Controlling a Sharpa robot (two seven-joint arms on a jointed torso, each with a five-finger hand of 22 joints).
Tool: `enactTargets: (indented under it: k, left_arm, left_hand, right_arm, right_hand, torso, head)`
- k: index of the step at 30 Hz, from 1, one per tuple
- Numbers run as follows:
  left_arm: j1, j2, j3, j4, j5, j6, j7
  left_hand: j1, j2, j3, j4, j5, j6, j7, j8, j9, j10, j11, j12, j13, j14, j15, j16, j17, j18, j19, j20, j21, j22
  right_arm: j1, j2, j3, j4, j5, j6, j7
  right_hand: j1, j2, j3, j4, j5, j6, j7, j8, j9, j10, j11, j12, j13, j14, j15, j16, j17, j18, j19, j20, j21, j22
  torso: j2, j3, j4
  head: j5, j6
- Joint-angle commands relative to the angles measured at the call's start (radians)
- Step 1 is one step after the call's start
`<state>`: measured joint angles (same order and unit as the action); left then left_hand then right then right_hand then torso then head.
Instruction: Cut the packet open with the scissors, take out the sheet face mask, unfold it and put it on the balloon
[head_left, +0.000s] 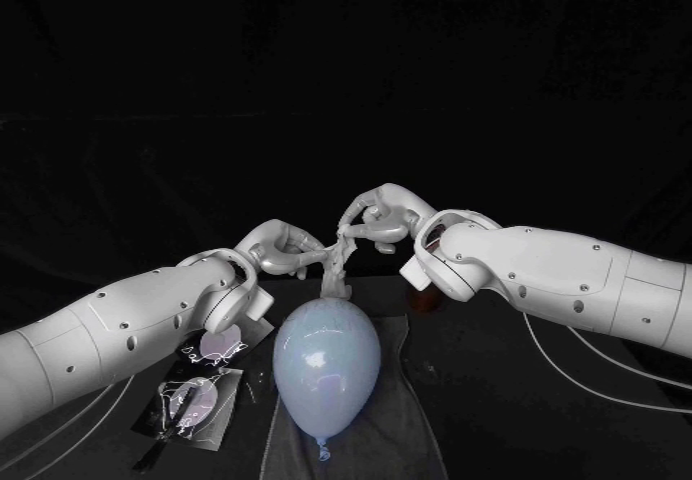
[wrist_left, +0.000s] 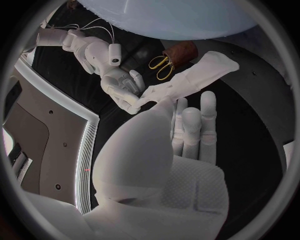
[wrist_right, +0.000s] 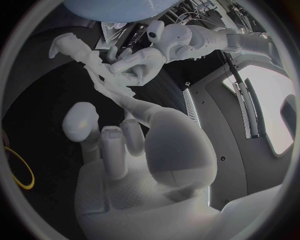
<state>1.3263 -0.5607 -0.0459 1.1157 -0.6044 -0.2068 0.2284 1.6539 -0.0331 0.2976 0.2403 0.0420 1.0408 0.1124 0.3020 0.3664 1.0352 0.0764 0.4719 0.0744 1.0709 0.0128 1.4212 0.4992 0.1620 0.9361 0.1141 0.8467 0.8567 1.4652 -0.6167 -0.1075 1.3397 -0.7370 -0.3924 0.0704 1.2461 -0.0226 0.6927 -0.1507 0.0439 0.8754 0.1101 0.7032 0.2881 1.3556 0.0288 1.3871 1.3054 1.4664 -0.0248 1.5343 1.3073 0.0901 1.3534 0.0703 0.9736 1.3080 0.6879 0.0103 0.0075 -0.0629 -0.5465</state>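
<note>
The pale blue balloon lies on a grey mat in the middle of the table; its curve also shows as the balloon and the balloon. Above its far end both hands hold the white sheet mask, still folded into a narrow strip. My left hand pinches it from one side and my right hand from the other. The left wrist view shows the mask between my left hand and my right hand. In the right wrist view the mask runs from my right hand to my left hand.
The cut packet lies on the table under my left forearm, with a second shiny piece beside it. The yellow-handled scissors stand in a brown holder, also seen as the holder under my right wrist.
</note>
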Motion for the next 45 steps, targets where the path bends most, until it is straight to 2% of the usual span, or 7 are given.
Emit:
enactTargets:
  k: [1, 3, 6, 11, 27, 36, 45]
  left_arm:
    - [0.001, -0.011, 0.003, 0.009, 0.026, -0.032, 0.036]
    - [0.004, -0.021, 0.008, 0.017, 0.028, -0.035, 0.038]
    - [0.009, -0.033, 0.014, 0.027, 0.027, -0.032, 0.037]
    - [0.035, -0.056, 0.019, 0.046, 0.000, 0.004, 0.019]
    - [0.099, -0.052, 0.022, 0.047, -0.087, 0.113, -0.050]
    - [0.149, -0.047, 0.022, 0.034, -0.138, 0.153, -0.083]
    - [0.213, -0.035, 0.022, 0.037, -0.111, 0.134, -0.086]
  left_hand:
    - [-0.010, -0.022, 0.047, -0.011, 0.007, -0.007, -0.003, 0.035, 0.071, 0.014, -0.005, -0.009, 0.002, 0.006, 0.000, 0.005, 0.000, 0.020, -0.010, -0.001, 0.010, 0.011]
    - [-0.036, -0.045, 0.109, -0.028, 0.008, -0.011, -0.002, 0.041, 0.085, 0.018, -0.005, -0.019, 0.005, 0.008, 0.000, 0.007, 0.001, 0.020, -0.017, -0.001, 0.022, 0.024]
    - [-0.047, -0.048, 0.122, -0.030, 0.007, -0.012, 0.000, 0.042, 0.088, 0.020, -0.004, -0.019, 0.007, 0.009, 0.001, 0.008, 0.003, 0.020, -0.018, 0.000, 0.024, 0.027]
    - [-0.087, -0.066, 0.181, -0.059, 0.007, -0.016, 0.004, 0.048, 0.105, 0.023, -0.004, -0.022, 0.015, 0.025, 0.001, 0.016, 0.027, 0.020, -0.022, 0.000, 0.033, 0.038]
    - [-0.127, -0.079, 0.233, -0.098, 0.007, -0.022, 0.012, 0.054, 0.124, 0.030, -0.008, -0.008, 0.032, 0.060, -0.003, 0.036, 0.084, 0.021, -0.018, -0.003, 0.048, 0.051]
    - [-0.142, -0.082, 0.248, -0.110, 0.007, -0.024, 0.013, 0.055, 0.131, 0.038, -0.010, -0.002, 0.039, 0.075, -0.005, 0.042, 0.107, 0.022, -0.014, -0.004, 0.053, 0.055]
    - [-0.157, -0.084, 0.264, -0.120, 0.007, -0.025, 0.012, 0.056, 0.139, 0.048, -0.012, -0.003, 0.043, 0.094, -0.007, 0.046, 0.128, 0.022, -0.006, -0.007, 0.058, 0.057]
  right_arm:
    - [-0.002, 0.000, -0.001, -0.015, -0.019, 0.006, -0.026]
    - [-0.005, 0.001, -0.002, -0.030, -0.038, 0.003, -0.034]
    - [-0.011, 0.002, -0.004, -0.048, -0.064, -0.007, -0.039]
    - [-0.027, 0.006, -0.008, -0.092, -0.101, -0.031, -0.040]
    - [-0.046, 0.028, -0.019, -0.137, -0.179, -0.109, 0.003]
    - [-0.046, 0.039, -0.020, -0.147, -0.189, -0.176, 0.019]
    - [-0.049, 0.049, -0.021, -0.157, -0.140, -0.177, 0.021]
  right_hand:
    - [-0.013, 0.001, 0.005, 0.000, 0.004, 0.005, -0.002, 0.004, 0.001, 0.004, 0.002, 0.003, -0.002, 0.067, -0.010, 0.003, 0.142, 0.017, 0.008, 0.001, 0.003, 0.122]
    - [-0.013, 0.001, 0.005, 0.000, 0.004, 0.005, -0.002, 0.004, 0.001, 0.004, 0.002, 0.002, -0.003, 0.067, -0.010, 0.002, 0.141, 0.017, 0.008, 0.001, 0.003, 0.122]
    - [-0.014, 0.001, 0.005, 0.000, 0.004, 0.005, -0.002, 0.004, 0.001, 0.003, 0.002, 0.002, -0.004, 0.066, -0.010, 0.002, 0.140, 0.017, 0.007, 0.001, 0.002, 0.122]
    - [-0.015, -0.001, 0.004, -0.001, 0.004, 0.004, -0.001, 0.004, 0.001, 0.000, 0.002, -0.001, -0.008, 0.066, -0.010, 0.002, 0.140, 0.017, 0.008, 0.001, 0.003, 0.122]
    - [-0.020, -0.004, 0.003, 0.000, 0.004, 0.000, 0.000, 0.003, 0.000, -0.017, 0.003, -0.017, -0.030, 0.065, -0.009, 0.001, 0.136, 0.016, 0.009, 0.001, 0.006, 0.122]
    - [-0.025, -0.006, 0.002, 0.000, 0.004, -0.008, 0.003, 0.001, 0.000, -0.042, 0.005, -0.042, -0.061, 0.063, -0.008, -0.002, 0.129, 0.017, 0.006, 0.001, -0.001, 0.120]
    - [-0.037, -0.021, -0.030, 0.001, 0.004, -0.021, 0.005, 0.005, 0.003, -0.062, 0.008, -0.065, -0.086, 0.060, -0.004, -0.005, 0.121, 0.019, -0.003, 0.005, -0.018, 0.115]
  torso:
    - [0.000, 0.0002, 0.0007]
    - [-0.001, 0.0002, 0.0004]
    - [-0.001, 0.0004, 0.0003]
    - [-0.001, 0.0006, 0.0011]
    - [0.001, 0.0014, 0.0015]
    - [0.000, 0.0005, 0.0015]
    - [0.000, -0.0005, 0.0018]
  head:
    - [-0.001, 0.000]
    - [-0.001, 0.000]
    - [0.000, 0.001]
    - [0.003, 0.001]
    - [0.004, 0.005]
    - [0.002, 0.007]
    - [0.007, 0.011]
